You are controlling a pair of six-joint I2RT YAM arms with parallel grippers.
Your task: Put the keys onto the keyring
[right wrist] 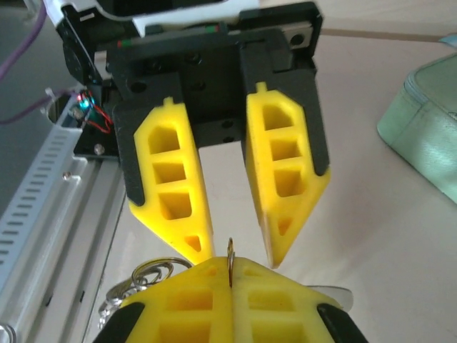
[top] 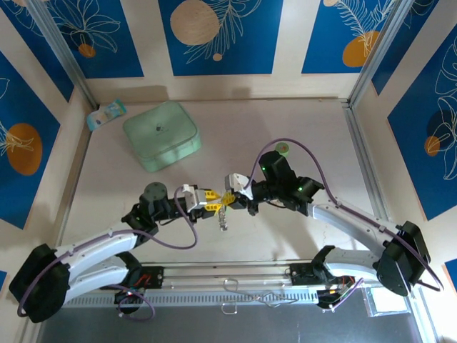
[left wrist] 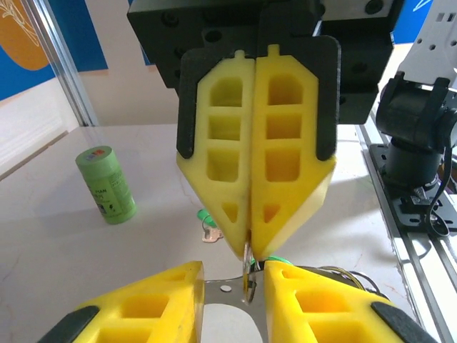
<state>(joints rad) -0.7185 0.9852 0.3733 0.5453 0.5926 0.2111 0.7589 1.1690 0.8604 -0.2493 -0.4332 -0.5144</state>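
Closest to the left wrist lens are the yellow fingers of my left gripper [left wrist: 234, 279], standing part open with nothing pinched between them. Facing them, tip to tip, is my right gripper [left wrist: 250, 246], clamped tight on a thin metal loop of the keyring [left wrist: 247, 275], whose edge pokes out between the pads. From above, the rest of the chain hangs slack under the two meeting grippers, over the table [top: 285, 229] near its front edge. On the table beyond the right gripper's tip lies a small green-headed thing that I take for a key [left wrist: 208, 227], though it is partly hidden and too small for me to be sure. It is apart from both grippers and from the ring. A green cylinder [left wrist: 106, 184] stands upright well off to one side, clear of the work. As I judge it, the ring is presented and the key has not been fetched. To do this well I would hold the right grip firm so the loop cannot twist. I would bring the left arm down slowly to the key. I would take the key so that its hole stays free. Then I would carry it in square to the ring's edge, watching both wrist views so the chain does not snag a finger.
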